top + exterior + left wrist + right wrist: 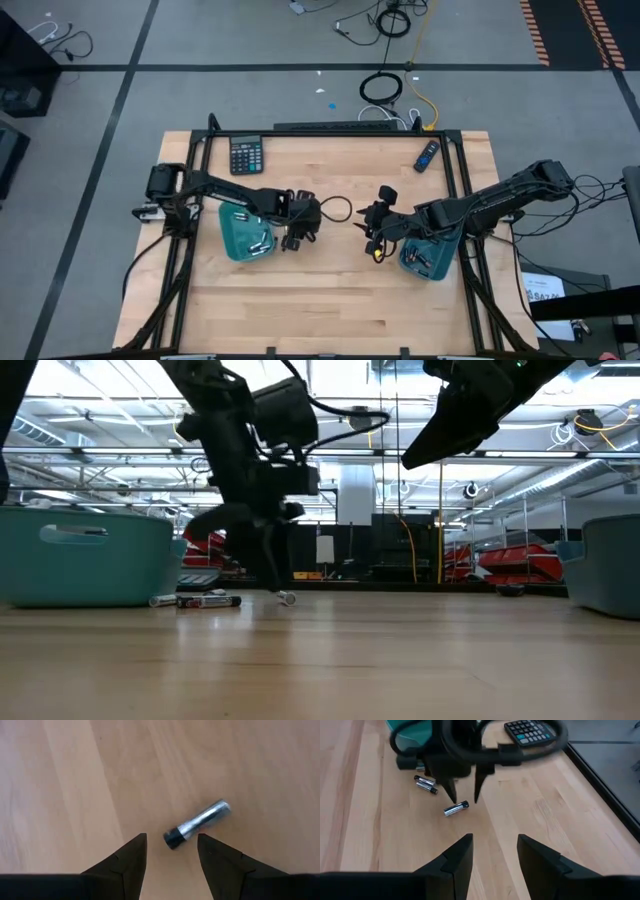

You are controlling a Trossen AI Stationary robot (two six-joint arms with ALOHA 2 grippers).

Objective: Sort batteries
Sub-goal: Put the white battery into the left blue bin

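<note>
One silvery battery [197, 824] with a dark end lies alone on the wooden table [330, 300]. My left gripper [171, 837] hovers just over it, pointing steeply down. It is open, and its fingers stand on either side of the battery's dark end [173, 839] without touching. In the right wrist view the same gripper [465, 797] stands right behind the battery [456, 808]. Three more batteries [426, 785] lie beside the left teal tray [245, 232]. My right gripper [495, 837] waits open and raised near the table's middle, by the right teal tray [430, 255].
A black calculator [246, 155] lies at the table's far left, and a dark blue remote-like stick [427, 155] at the far right. Both teal trays hold small items. Bare wood stretches along the near side of the table. Dark frame rails run along the table's edges.
</note>
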